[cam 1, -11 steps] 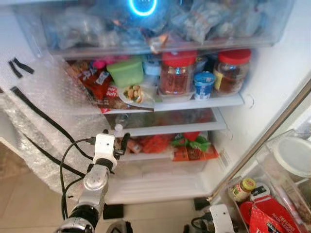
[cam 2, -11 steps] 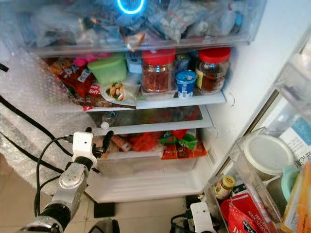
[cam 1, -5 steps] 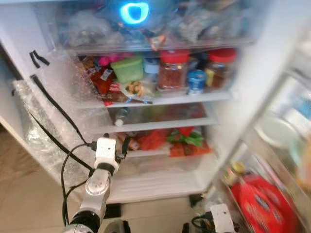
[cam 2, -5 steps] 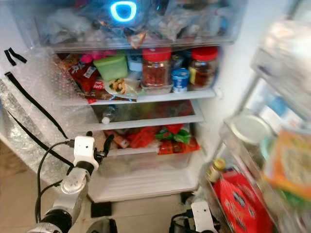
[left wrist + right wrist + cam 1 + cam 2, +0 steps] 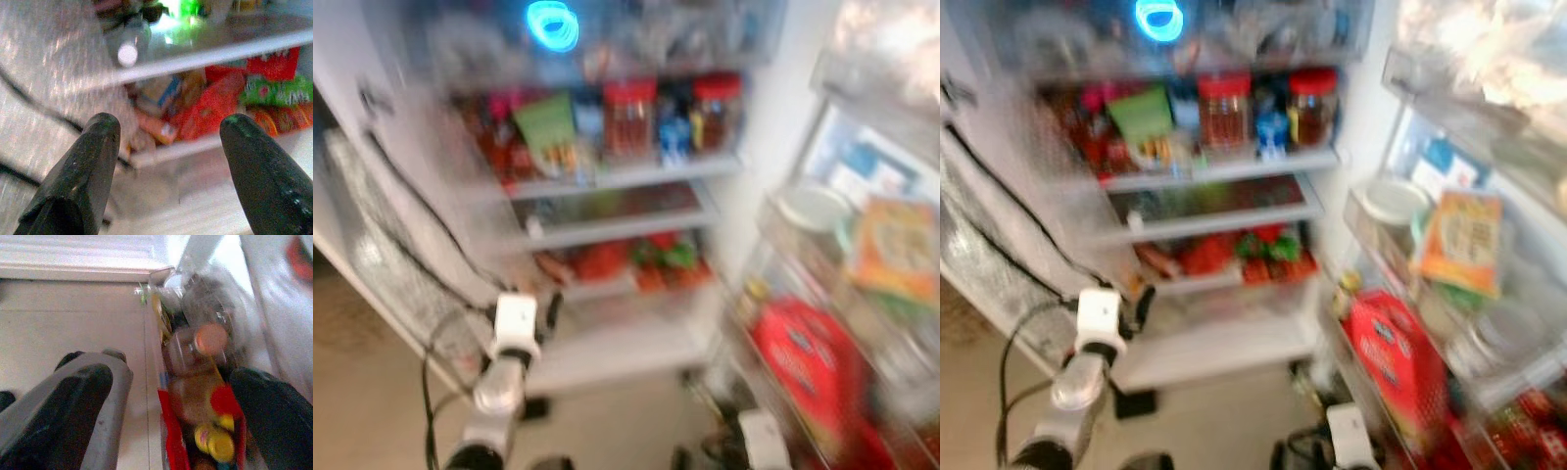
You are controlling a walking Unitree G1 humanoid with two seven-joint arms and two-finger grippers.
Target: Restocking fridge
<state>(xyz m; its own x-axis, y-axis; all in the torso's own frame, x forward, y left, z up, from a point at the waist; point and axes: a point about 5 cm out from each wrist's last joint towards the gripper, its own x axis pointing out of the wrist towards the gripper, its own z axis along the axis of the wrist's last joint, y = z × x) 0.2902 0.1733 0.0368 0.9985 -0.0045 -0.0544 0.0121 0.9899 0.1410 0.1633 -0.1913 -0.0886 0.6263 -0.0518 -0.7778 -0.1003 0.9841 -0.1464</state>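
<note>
Camera swung right — fridge (image 5: pixel 636 176) blurred

Open fridge (image 5: pixel 724 211) ahead — jars (image 5: pixel 1224 116) on the upper shelf, packets (image 5: pixel 636 262) on a lower one; door bins (image 5: pixel 1410 294) to the right hold bottles (image 5: pixel 195 382).

You've got the fridge (image 5: pixel 744 211) standing wide open, white inside, and the head views are pretty blurred. Two red-lidded jars (image 5: pixel 1225 110) stand upright side by side on the upper shelf beside a green tub (image 5: pixel 1140 111), with red and green packets (image 5: pixel 254 93) lying in the drawer below the glass shelf. The door rack (image 5: pixel 1371 235) on your right holds a red carton (image 5: pixel 1393 352) and a white-lidded tub (image 5: pixel 1392 201).
</note>
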